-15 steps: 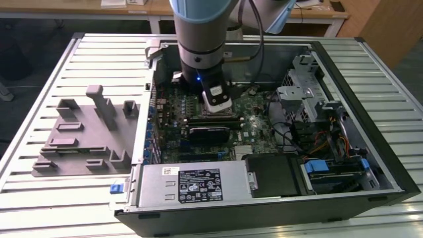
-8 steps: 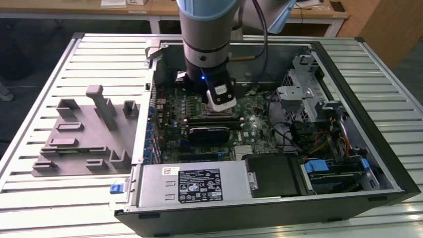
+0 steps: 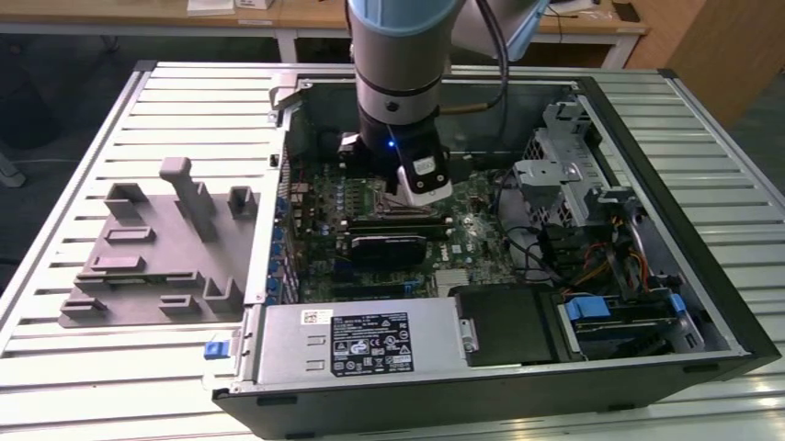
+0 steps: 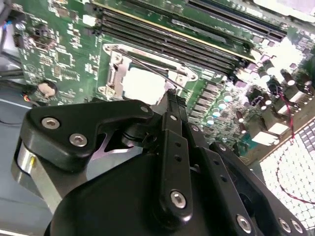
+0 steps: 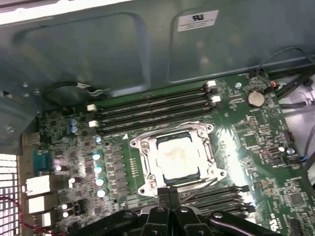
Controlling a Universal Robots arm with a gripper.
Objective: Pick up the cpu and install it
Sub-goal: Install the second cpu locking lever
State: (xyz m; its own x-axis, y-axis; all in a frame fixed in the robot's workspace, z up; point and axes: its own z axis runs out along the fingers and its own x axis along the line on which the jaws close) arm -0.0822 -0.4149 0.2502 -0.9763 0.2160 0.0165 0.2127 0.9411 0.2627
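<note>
The cpu (image 5: 176, 155), a flat square chip with a pale metal top, lies inside the metal-framed socket (image 5: 142, 147) on the green motherboard; in the second wrist view the cpu (image 4: 142, 84) shows bright in the same frame. My gripper (image 5: 169, 190) hovers just beside the socket's edge, its two black fingers pressed together with nothing between them. In the second wrist view the gripper (image 4: 171, 92) has its tip over the socket's rim. In the exterior view the gripper (image 3: 411, 200) reaches down into the open computer case (image 3: 663, 101).
Memory slots (image 5: 157, 105) run beside the socket. A black block (image 3: 386, 243) sits on the board below the arm. The power supply (image 3: 356, 340) and drive cage (image 3: 589, 184) crowd the case. A grey fixture (image 3: 160, 248) lies on the table at the exterior view's left.
</note>
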